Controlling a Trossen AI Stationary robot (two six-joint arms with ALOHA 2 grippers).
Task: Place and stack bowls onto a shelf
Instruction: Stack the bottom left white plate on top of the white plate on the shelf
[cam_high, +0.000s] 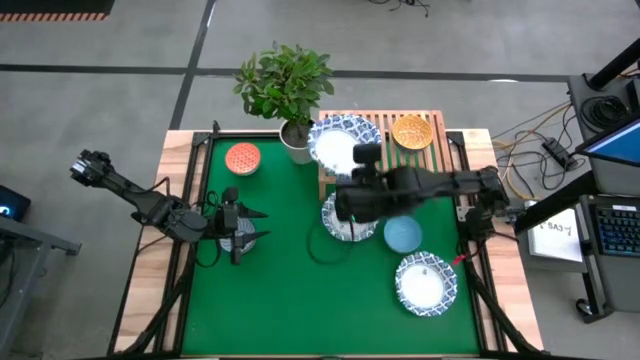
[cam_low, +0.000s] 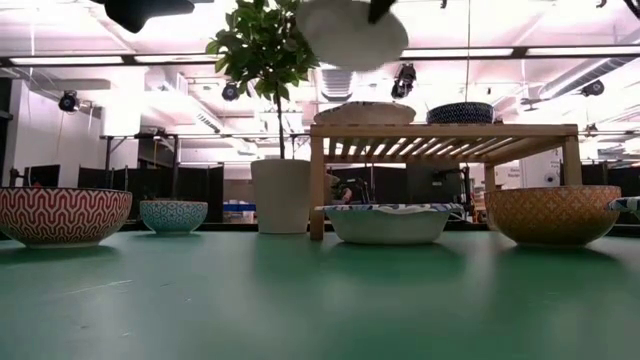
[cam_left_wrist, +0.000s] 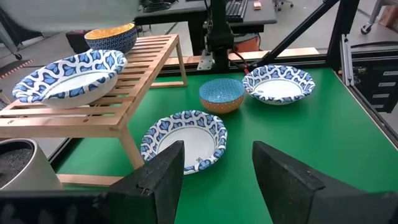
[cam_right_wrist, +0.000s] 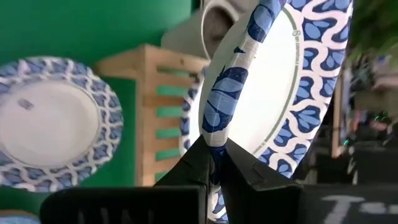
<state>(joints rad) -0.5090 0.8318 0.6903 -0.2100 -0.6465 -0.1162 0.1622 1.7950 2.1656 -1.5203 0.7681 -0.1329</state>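
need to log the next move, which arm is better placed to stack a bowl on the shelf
Right. The right gripper is shut on the rim of a white-and-blue bowl, raised over the shelf. The left gripper is open and empty, away from the shelf.

Bright overhead lighting, seemingly slight blur

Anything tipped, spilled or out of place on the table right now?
Nothing stands out. The right gripper holds a white bowl by its rim above the shelf; every other bowl sits upright, and the left gripper waits open.

Two dark jointed arms, black cables, matte black wedge-shaped pincer fingers (cam_left_wrist: 283, 177)
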